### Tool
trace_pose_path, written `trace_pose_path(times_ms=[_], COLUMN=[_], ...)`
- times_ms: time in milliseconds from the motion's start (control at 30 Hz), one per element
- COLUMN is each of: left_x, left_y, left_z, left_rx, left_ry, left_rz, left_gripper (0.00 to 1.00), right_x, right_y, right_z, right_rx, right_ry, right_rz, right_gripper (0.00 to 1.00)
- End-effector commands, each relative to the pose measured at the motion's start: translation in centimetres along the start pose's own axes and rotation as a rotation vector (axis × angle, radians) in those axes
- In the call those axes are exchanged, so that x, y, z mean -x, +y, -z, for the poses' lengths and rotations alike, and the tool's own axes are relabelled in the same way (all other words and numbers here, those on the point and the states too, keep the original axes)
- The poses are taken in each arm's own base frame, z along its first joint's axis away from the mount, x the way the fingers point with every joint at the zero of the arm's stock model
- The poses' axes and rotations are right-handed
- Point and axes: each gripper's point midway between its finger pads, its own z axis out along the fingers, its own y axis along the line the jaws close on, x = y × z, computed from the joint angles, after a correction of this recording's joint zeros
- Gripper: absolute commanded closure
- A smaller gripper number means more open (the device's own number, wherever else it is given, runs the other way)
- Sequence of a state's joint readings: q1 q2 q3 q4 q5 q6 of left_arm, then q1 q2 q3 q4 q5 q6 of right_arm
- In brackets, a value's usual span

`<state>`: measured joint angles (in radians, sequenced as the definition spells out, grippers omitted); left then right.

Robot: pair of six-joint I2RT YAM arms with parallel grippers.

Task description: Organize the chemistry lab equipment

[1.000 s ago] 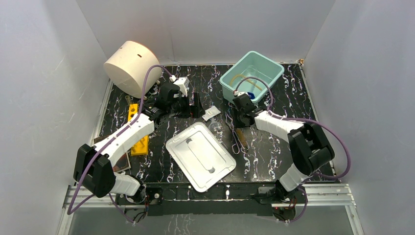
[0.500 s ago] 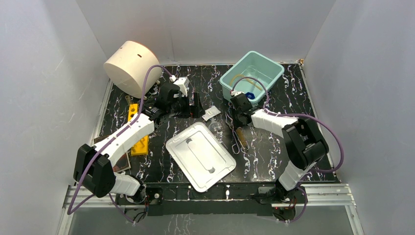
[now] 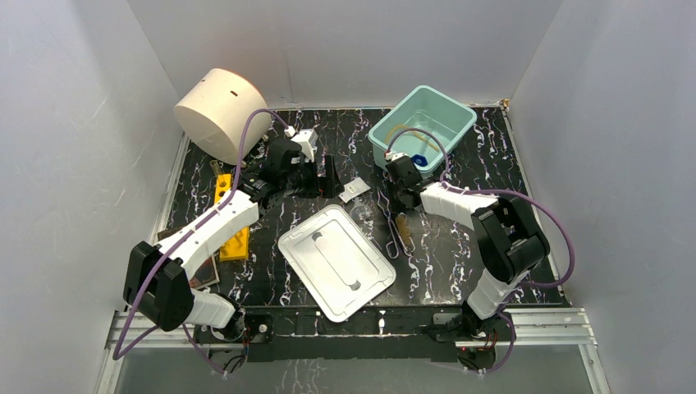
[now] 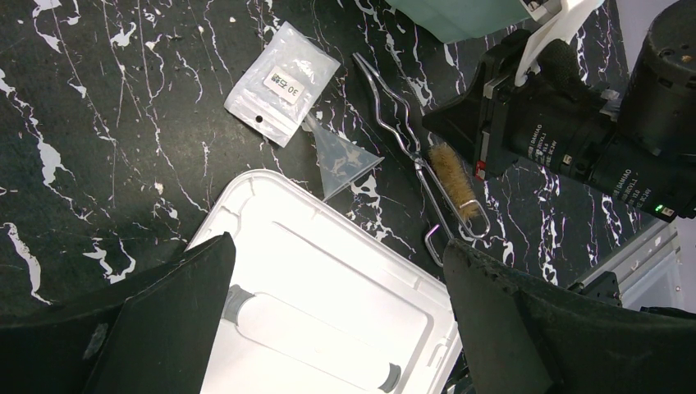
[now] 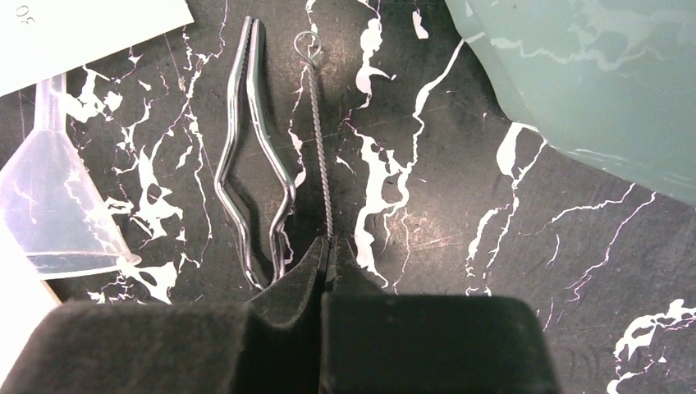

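My right gripper [image 5: 327,246] is shut on the twisted wire stem of a small brush [image 5: 318,139] that lies on the black marble table. Thin metal tongs [image 5: 250,148] lie just left of the stem, and a clear plastic funnel [image 5: 57,213] farther left. From above, this gripper [image 3: 398,205] sits just in front of the teal bin [image 3: 386,135], which holds tan tubing [image 3: 402,127] and a blue cap [image 3: 420,160]. The left gripper [image 4: 338,246] hangs wide open and holds nothing, above the white lid [image 4: 328,304]. A white packet [image 4: 283,82] rests beside the funnel [image 4: 341,156].
A large white cylinder [image 3: 220,111] lies on its side at the back left. A yellow block [image 3: 226,213] and a dark book [image 3: 201,271] sit along the left edge. The white lid [image 3: 336,263] takes up the table's front centre.
The right gripper's jaws have closed onto the brush's wire stem, and that arm has shifted slightly left. The left arm has stayed still.
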<state>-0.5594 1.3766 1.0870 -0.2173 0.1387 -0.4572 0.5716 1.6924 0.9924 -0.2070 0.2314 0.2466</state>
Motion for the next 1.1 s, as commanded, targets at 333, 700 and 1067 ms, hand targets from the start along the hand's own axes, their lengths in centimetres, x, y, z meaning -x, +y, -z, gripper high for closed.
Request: trace_pose_path(times_ms=[333,700,1067], left_x=[0.6,0.7,0.7], left_y=[0.0,-0.1,-0.3], left_z=[0.5,0.4,0.6], left_rx=[0.001,-0.002,-0.013], left_ry=[-0.023,-0.024,-0.024], left_rz=[-0.008,-0.011,-0.006], left_gripper=[0.02,0.02,0.02], right_x=[5.5,7.4,6.5], right_y=[-1.9,-2.0,-2.1], right_z=[5.7,8.9,9.2], right_rx=[-0.150,-0.123,-0.109], right_ry=[-0.170,-0.318,-0.326], right_rz=[0.204,0.204,0.185], right_gripper=[1.00,1.00,1.00])
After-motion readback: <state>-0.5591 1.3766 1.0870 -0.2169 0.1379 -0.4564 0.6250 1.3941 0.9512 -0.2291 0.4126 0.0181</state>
